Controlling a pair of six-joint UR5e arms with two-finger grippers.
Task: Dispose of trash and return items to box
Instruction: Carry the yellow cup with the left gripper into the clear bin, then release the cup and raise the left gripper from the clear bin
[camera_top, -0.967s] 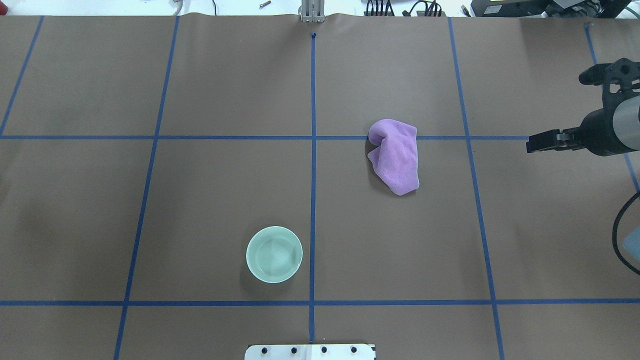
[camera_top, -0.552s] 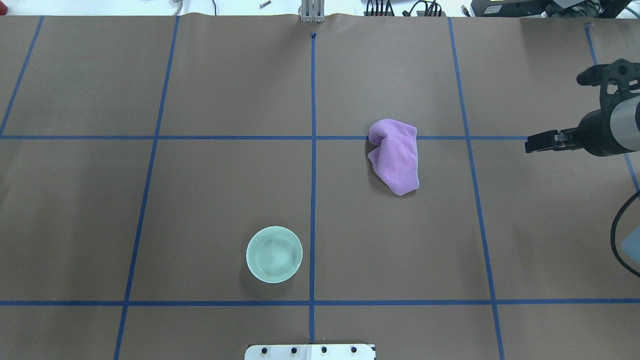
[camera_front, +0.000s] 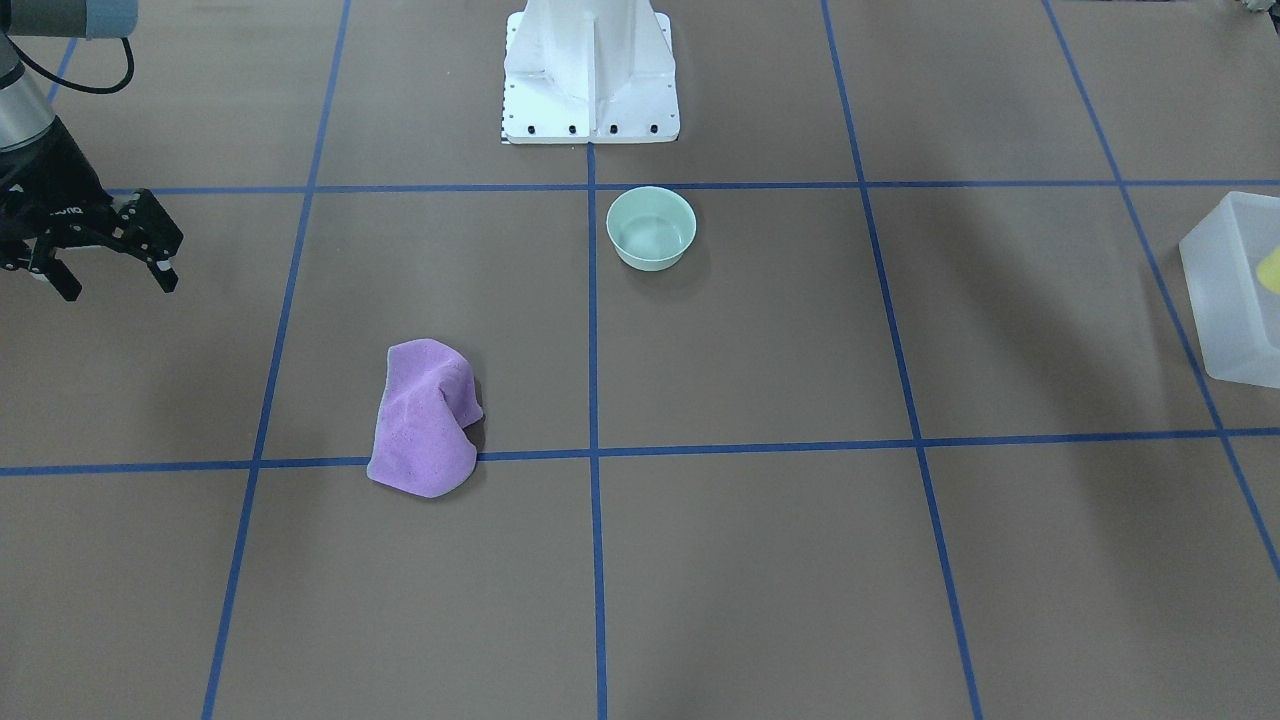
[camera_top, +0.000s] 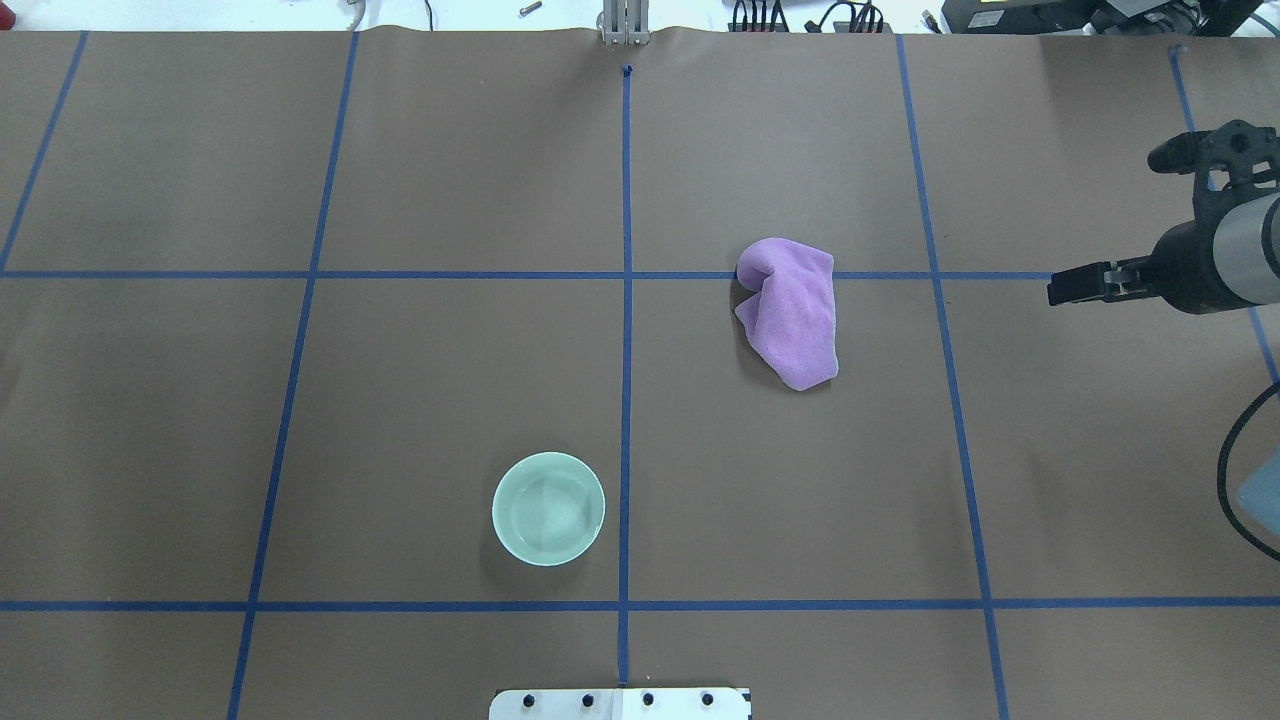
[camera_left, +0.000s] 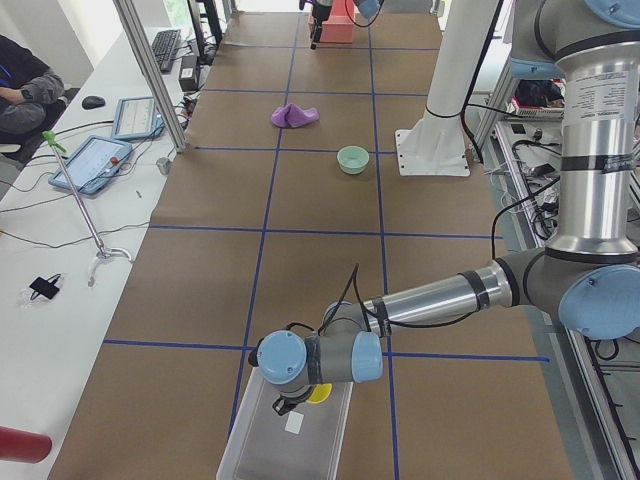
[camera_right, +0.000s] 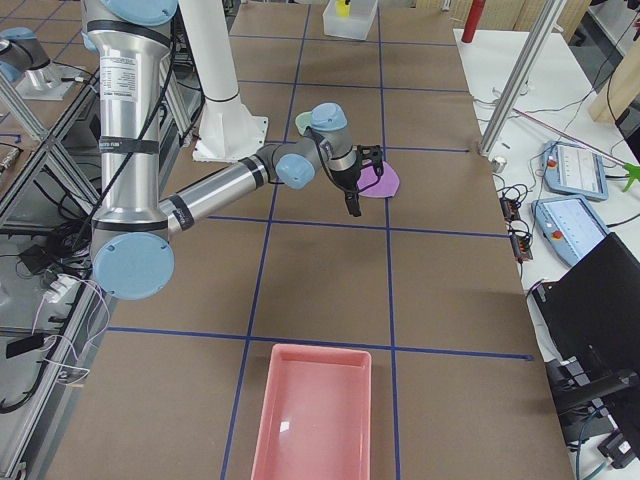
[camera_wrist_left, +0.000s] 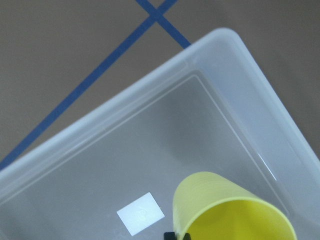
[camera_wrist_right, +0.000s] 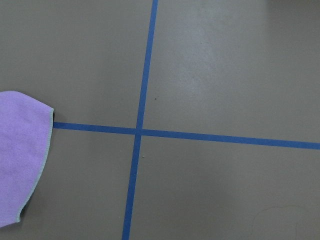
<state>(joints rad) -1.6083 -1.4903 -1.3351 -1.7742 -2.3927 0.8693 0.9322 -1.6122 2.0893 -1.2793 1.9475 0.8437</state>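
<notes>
The yellow cup (camera_wrist_left: 227, 210) hangs tilted inside the frosted-white box (camera_wrist_left: 235, 95). In the left wrist view a dark fingertip sits at its rim. My left gripper (camera_left: 292, 400) is over the box (camera_left: 262, 448) at the table's left end and seems shut on the cup (camera_left: 318, 394). The mint-green bowl (camera_top: 548, 508) stands upright and empty near the robot's base. My right gripper (camera_front: 115, 285) is open and empty, above the table to the right of the purple cloth (camera_top: 790, 312). The right gripper (camera_top: 1068, 287) shows at the overhead view's right edge.
The white pedestal base (camera_front: 590, 80) stands behind the bowl (camera_front: 650, 228). A pink tray (camera_right: 315, 410) lies at the table's right end. The cloth's edge (camera_wrist_right: 20, 160) shows in the right wrist view. Blue tape lines grid the brown tabletop.
My right gripper has shifted very slightly left, towards the cloth. The bowl and the cloth have not moved.
</notes>
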